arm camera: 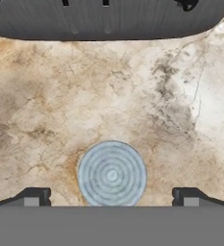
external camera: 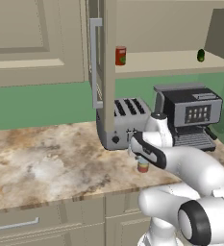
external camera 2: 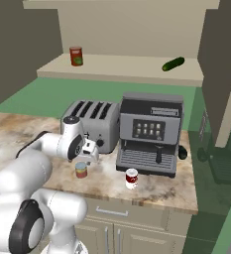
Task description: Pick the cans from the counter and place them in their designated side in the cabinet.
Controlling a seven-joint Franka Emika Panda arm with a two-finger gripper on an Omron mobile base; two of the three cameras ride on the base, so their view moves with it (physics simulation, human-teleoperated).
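Observation:
A short can with a silvery top and yellow and red bands (external camera: 143, 166) (external camera 2: 81, 170) stands on the marbled counter (external camera: 46, 158) in front of the toaster. My gripper (external camera: 141, 157) (external camera 2: 83, 159) hangs just above it, pointing down. In the hand view the can's ringed lid (arm camera: 112, 174) lies between my two finger tips, and the gripper (arm camera: 112, 197) is open and holds nothing. The other can (external camera 2: 132, 178), dark red above and white below, stands further right by the coffee machine. The cabinet's door, with its grey bar handle (external camera: 95, 62), is swung open, showing the pale shelf (external camera 2: 122, 70).
A silver toaster (external camera: 123, 122) (external camera 2: 91, 124) and a grey coffee machine (external camera: 192, 113) (external camera 2: 149, 134) stand right behind the cans. On the shelf are a taller red can (external camera: 120, 55) (external camera 2: 76, 56) at the left and a small dark green object (external camera: 201, 55) (external camera 2: 173, 63) at the right.

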